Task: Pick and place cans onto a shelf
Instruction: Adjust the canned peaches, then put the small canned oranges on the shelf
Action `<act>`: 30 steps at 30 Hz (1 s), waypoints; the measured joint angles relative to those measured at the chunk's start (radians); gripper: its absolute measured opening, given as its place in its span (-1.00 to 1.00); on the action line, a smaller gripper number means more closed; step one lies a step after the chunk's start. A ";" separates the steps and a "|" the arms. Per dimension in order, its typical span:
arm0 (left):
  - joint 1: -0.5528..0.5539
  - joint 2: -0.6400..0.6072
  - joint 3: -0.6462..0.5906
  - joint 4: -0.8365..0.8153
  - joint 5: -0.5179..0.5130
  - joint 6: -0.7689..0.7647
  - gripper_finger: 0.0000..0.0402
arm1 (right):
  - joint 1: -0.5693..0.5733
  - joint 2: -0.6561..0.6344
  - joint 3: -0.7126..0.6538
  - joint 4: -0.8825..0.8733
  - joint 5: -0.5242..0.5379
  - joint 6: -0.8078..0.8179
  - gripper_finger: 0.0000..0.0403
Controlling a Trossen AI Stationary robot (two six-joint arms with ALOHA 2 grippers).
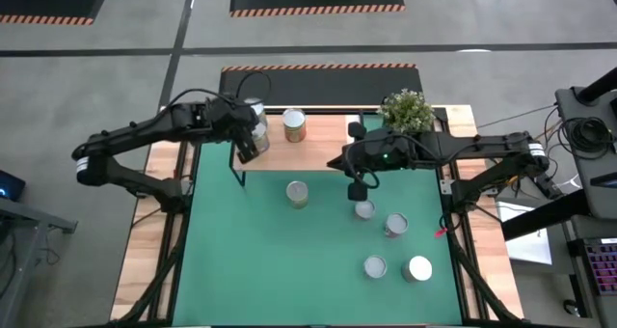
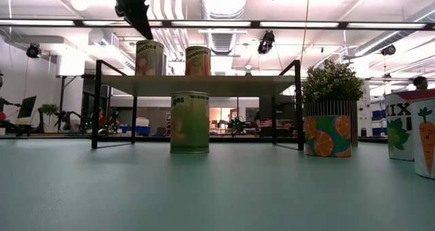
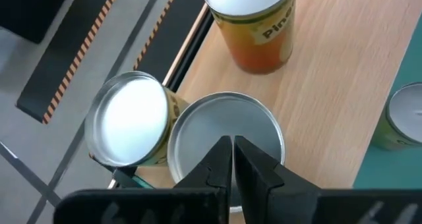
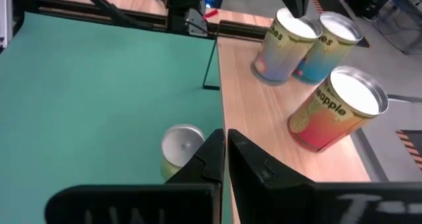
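So the cans are split up right now: three sit on the shelf [image 1: 318, 143] along the upper middle of the high view, two crammed together at its left end [image 1: 255, 116] plus the pineapple can [image 1: 294, 125] a bit to their right, and five more are still down on the green mat [image 1: 241, 260], one greenish can [image 1: 298, 193] near center and four others [image 1: 393, 241] toward the lower right. The left end effector [image 3: 233, 159] hangs right above that crowded pair with its fingers pressed together, holding nothing as far as I can see. My worry is that those two cans look like they're touching and sit close to the shelf's end and back edge, so any sloppy move from that arm could bump one, and a nudged can might tip or roll off the shelf behind the desk. The right end effector [image 4: 224, 159] is also pinched closed and empty, above the shelf's front edge near the potted plant [image 1: 406, 109], so coming down for a mat can it could clip the shelf or the greenish one under it. The left wrist view shows how tight the pair is, which the high view hides under the arm, and the low view shows just two cans up top since one blocks another, though it also shows the labels and shelf legs.
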 joint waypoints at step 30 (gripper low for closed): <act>-0.001 -0.012 0.022 0.019 -0.002 -0.016 -1.00 | 0.000 0.000 -0.009 0.011 -0.001 0.008 -0.96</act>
